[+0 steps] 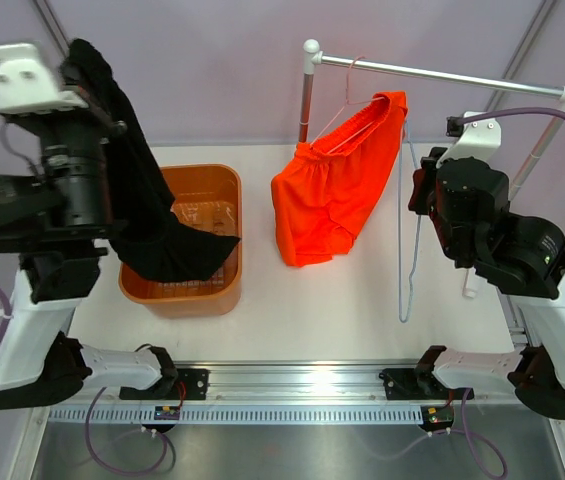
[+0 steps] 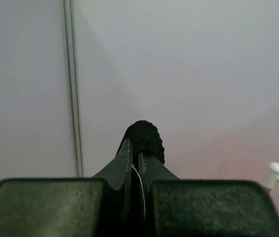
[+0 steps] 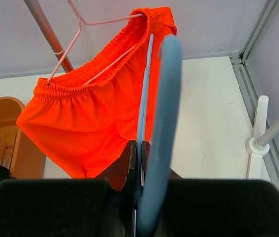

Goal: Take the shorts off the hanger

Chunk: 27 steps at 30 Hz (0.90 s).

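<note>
Black shorts in left end effector

White table w/ 1 orange basket at left & rack at back-right.

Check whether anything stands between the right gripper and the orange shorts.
Yes. A blue hanger clamped in the right gripper rises straight in front of it, crossing the line to the orange shorts, which hang on a pink hanger.
</note>
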{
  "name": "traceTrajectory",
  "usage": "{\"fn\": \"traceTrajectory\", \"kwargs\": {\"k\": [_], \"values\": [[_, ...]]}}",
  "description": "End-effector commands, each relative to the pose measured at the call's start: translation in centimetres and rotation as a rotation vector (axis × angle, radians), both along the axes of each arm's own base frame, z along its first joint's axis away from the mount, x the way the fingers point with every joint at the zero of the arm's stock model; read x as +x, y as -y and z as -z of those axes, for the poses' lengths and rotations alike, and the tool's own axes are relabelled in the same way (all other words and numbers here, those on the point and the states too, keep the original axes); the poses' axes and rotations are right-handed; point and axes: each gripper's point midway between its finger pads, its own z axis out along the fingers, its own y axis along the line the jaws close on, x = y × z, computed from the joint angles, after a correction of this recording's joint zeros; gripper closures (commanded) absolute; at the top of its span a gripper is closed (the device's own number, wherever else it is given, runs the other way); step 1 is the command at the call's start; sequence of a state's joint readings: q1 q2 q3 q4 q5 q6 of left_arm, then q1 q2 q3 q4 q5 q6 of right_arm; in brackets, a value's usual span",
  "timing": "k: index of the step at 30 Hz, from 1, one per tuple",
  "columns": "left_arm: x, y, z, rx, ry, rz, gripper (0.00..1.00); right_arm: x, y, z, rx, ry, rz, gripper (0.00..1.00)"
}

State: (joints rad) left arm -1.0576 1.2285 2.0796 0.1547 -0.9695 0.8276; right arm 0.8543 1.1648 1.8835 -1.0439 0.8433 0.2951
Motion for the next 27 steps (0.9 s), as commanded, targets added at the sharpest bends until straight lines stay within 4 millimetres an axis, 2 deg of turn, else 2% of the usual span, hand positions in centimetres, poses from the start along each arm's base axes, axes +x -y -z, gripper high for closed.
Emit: {"fn": "traceTrajectory", "kwargs": {"k": [1,2,3,4,5,6,8,9,11,14,16,17,18,19,21,23,24,26,27], "values": [[4.3,4.6,5.6,0.069,-0.096,0.08,1.0,-0.2,0.5,0.1,0.034,0.007,0.013,1.0],[6.3,6.5,9.7,0.146,-0.183,0.091,1.0,-0.3,0.5,0.2,0.035,0.004,0.013,1.0],[7.5,6.2,11.8,0.072,-0.217,0.097,1.0,-0.5,0.7,0.3,0.043,0.003,0.013,1.0],[7.8,6.2,13.4,0.056,-0.242,0.121,1.0,-0.7,0.8,0.3,0.048,0.003,0.011,1.0],[8.4,7.1,15.3,0.062,-0.269,0.16,1.0,-0.8,0.9,0.2,0.053,0.005,0.01,1.0],[9.7,7.9,19.4,0.047,-0.34,0.169,1.0,-1.0,1.1,0.0,0.062,0.011,0.009,1.0],[10.3,8.8,22.9,0.034,-0.402,0.207,1.0,-1.3,1.3,-0.3,0.069,0.016,0.004,1.0],[11.0,9.1,25.8,-0.001,-0.459,0.21,1.0,-1.4,1.5,-0.2,0.063,0.011,0.009,1.0],[11.8,9.7,29.6,-0.012,-0.548,0.208,1.0,-1.6,1.8,-0.3,0.067,0.013,0.011,1.0],[12.6,9.7,35.0,-0.06,-0.681,0.174,1.0,-1.8,2.0,-0.3,0.076,0.018,0.013,1.0],[13.2,9.2,37.0,-0.148,-0.733,0.178,0.98,-1.6,2.1,-0.1,0.062,0.014,0.027,1.0],[13.1,9.9,37.9,-0.167,-0.776,0.239,0.94,-1.4,2.1,0.0,0.052,0.01,0.034,1.0],[13.7,9.0,38.6,-0.232,-0.793,0.232,0.93,-1.0,1.7,0.5,0.034,-0.012,0.028,1.0],[13.8,9.0,39.1,-0.252,-0.814,0.249,0.93,-0.6,2.1,0.7,0.03,-0.023,0.048,1.0],[13.9,9.0,40.1,-0.287,-0.863,0.283,0.86,0.2,1.7,1.3,0.028,-0.047,0.031,1.0],[13.7,8.9,40.5,-0.294,-0.892,0.295,0.69,1.3,2.7,1.6,0.044,-0.053,0.066,1.0],[13.5,9.0,40.4,-0.296,-0.895,0.304,0.51,1.6,2.3,1.9,0.064,-0.065,0.031,1.0],[13.1,9.2,40.6,-0.292,-0.911,0.318,0.38,2.6,3.0,2.4,0.064,-0.078,0.064,1.0],[12.9,9.2,40.3,-0.295,-0.908,0.328,0.23,2.9,3.0,2.6,0.066,-0.086,0.064,1.0]]}}
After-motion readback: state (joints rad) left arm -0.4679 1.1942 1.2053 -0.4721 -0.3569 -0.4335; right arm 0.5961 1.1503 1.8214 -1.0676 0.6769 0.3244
